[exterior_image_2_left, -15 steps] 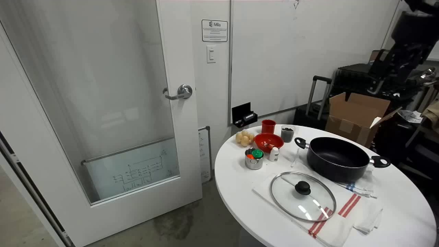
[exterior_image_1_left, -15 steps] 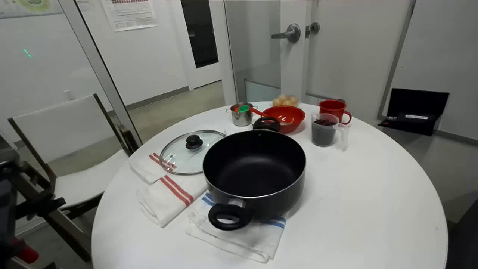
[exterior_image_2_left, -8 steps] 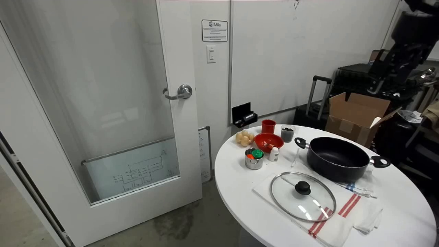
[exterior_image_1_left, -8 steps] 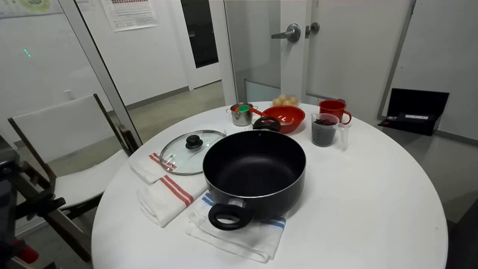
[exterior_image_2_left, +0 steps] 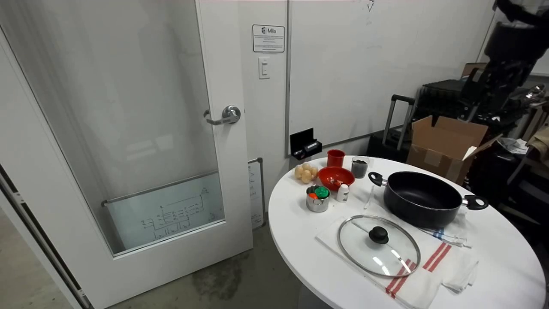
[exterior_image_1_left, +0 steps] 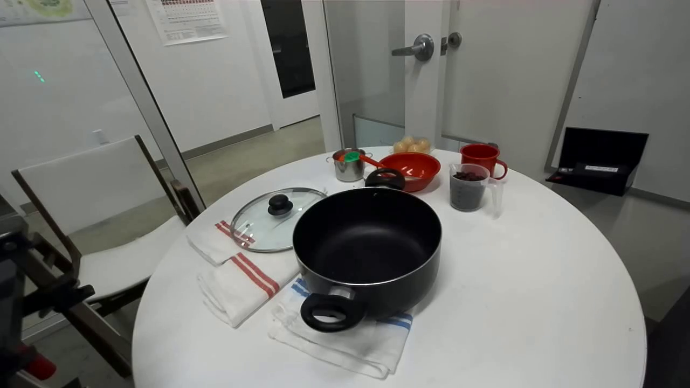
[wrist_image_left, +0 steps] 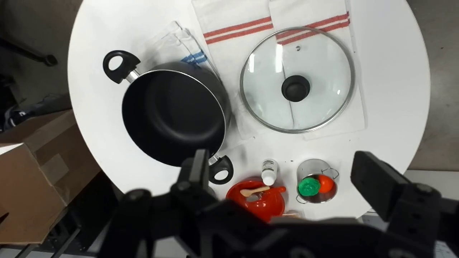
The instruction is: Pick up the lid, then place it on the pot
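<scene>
Away from the lid (exterior_image_2_left: 379, 246), a sign (exterior_image_2_left: 268, 38) reads "Mila".

Round white table (exterior_image_1_left: 528, 302) — glazed door (exterior_image_2_left: 233, 180) (silver lever handle (exterior_image_2_left: 229, 116)) — grey floor (exterior_image_2_left: 257, 279).

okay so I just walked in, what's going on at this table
A robot arm is set to put a lid on a pot, but holds nothing yet: its pincer hangs open, clear of the table. The lid lies flat on red-striped cloth, beside the pot, which stands uncovered.
</scene>
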You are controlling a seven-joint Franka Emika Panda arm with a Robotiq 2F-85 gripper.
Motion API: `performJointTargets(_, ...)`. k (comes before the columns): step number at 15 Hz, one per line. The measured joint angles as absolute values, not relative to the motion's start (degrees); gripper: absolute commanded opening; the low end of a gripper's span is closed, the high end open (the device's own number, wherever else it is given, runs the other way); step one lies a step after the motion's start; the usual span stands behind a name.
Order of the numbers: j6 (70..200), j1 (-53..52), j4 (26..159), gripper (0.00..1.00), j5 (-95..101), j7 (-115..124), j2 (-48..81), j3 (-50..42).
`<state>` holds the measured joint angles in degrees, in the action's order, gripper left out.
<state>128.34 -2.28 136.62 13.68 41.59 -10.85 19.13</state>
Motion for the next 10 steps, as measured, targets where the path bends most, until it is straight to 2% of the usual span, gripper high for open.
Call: performJointTargets(10, 136.87, -3.89, 134.51, 1.00, 2.66, 18.44, 1.48, 10.95)
